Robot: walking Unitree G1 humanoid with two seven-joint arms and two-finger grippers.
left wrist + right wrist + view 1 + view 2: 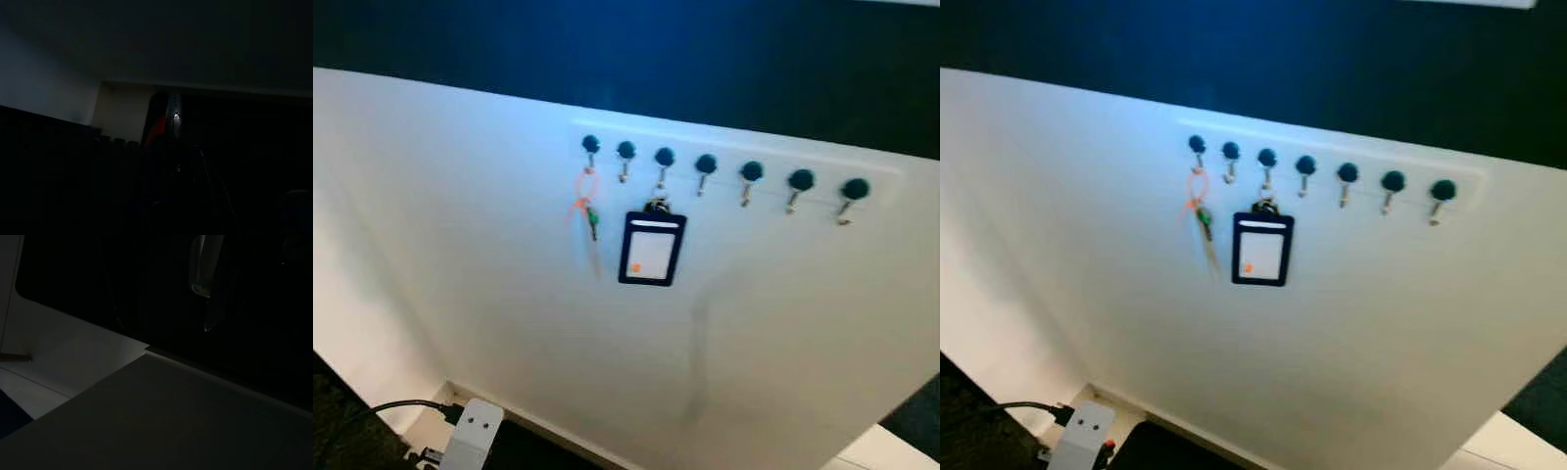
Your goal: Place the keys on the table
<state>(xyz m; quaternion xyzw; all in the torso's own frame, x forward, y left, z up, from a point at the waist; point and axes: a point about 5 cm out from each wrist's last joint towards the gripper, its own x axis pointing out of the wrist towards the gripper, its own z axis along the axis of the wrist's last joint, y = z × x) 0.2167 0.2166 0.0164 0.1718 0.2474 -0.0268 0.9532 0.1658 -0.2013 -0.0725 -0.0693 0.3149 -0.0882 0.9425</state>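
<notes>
The keys (588, 212), one small bunch on an orange loop with a green tag, hang from the leftmost of seven dark-knobbed hooks (704, 164) in a row on a white wall panel (460, 245). One dark-framed badge holder (651, 248) hangs from the third hook, just right of the keys; the other five hooks are bare. At lower left show the white camera mount (473, 431) and black cable (382, 408) of my own left arm. Both wrist views are very dark; how either gripper's fingers stand I cannot tell.
</notes>
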